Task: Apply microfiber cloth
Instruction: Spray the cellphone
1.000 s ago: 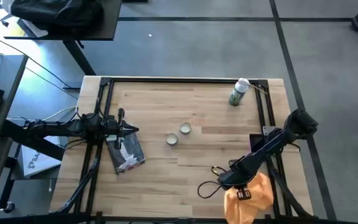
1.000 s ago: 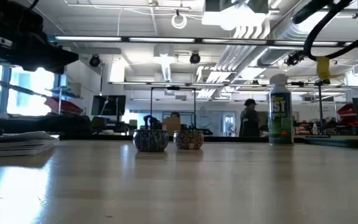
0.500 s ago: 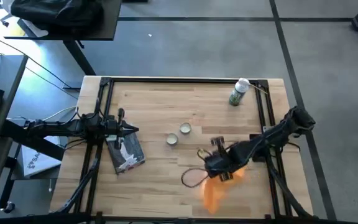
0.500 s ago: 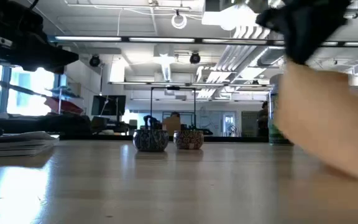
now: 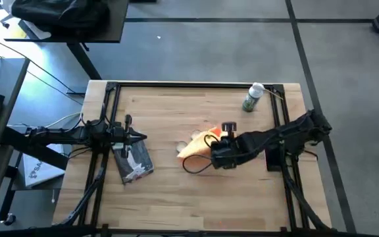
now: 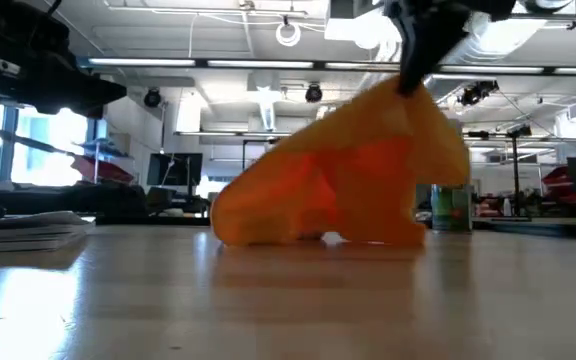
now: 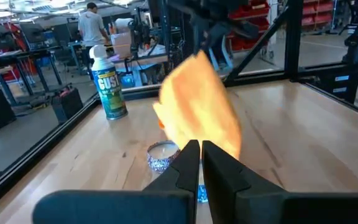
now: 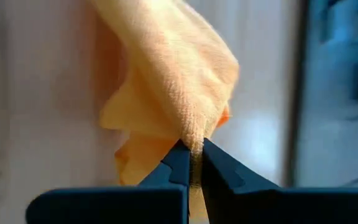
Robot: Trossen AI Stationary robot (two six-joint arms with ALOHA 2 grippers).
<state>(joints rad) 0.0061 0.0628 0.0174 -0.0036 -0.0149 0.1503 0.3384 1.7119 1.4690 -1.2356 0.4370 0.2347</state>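
Right gripper (image 5: 214, 143) at frame centre pinches the soft orange-yellow microfiber cloth (image 5: 195, 145), draped onto the wooden table (image 5: 176, 191). Left gripper (image 5: 137, 137), fingers closed, waits at frame left.

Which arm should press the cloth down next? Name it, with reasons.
Right. The right gripper is shut on the cloth, draped at the tins in mid-table. The left gripper sits shut over the packet, holding nothing.

The microfiber cloth (image 6: 338, 180) hides both small tins in the low view and most of the spray can (image 6: 452, 205).
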